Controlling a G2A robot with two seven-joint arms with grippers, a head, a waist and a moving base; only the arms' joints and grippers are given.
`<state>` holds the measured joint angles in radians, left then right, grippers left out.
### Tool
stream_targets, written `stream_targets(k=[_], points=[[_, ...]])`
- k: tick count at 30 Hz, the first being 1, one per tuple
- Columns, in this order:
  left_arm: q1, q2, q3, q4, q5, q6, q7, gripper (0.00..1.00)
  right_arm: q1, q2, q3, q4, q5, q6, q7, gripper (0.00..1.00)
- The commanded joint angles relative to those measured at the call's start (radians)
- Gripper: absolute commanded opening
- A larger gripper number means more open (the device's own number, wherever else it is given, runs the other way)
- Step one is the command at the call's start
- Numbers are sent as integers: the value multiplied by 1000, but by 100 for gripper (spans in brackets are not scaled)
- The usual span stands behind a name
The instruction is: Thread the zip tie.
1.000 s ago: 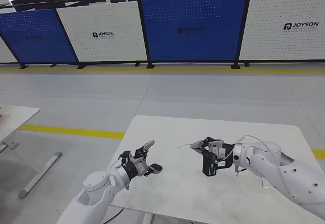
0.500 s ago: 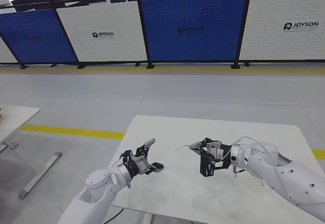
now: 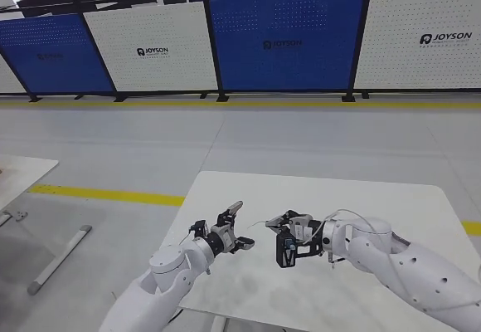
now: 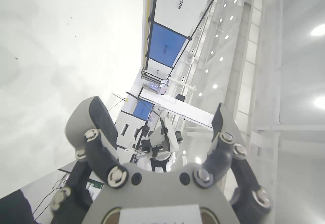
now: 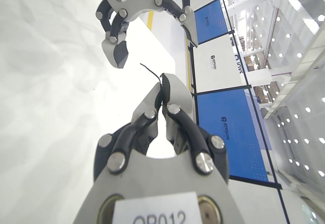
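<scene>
White tabletop (image 3: 390,199) spreads under both arms, and blue and white partition panels (image 3: 286,46) stand well behind it across the grey floor. Above the table's near half, the right gripper (image 5: 162,85) is clenched on the zip tie (image 5: 151,72), with the black strap pinched between its pads. Only a short thin end sticks out past the fingertips, in the air and clear of the surface. Gripping so close to the tip probably keeps the limp strap stiff enough to aim. That free end points toward the left gripper (image 5: 155,45), which hangs near it with its 2 fingers spread wide and nothing between them. It looks posed to receive or steady the strap. No contact between them is made yet. The rest of the tie is hidden inside the right gripper, so I cannot tell where its locking head sits.
</scene>
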<state>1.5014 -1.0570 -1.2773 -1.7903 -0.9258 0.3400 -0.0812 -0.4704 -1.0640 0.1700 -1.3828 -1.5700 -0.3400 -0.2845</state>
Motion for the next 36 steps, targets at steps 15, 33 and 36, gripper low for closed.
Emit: stream_targets(k=[15,33,36], points=[[-40,-22,28,20,-134,0,169,100,0,0,0,0,0,0,0,0],[-29,-26,21,10,-182,-34,146,100,0,0,0,0,0,0,0,0],[-29,-26,21,10,-182,-34,146,100,0,0,0,0,0,0,0,0]])
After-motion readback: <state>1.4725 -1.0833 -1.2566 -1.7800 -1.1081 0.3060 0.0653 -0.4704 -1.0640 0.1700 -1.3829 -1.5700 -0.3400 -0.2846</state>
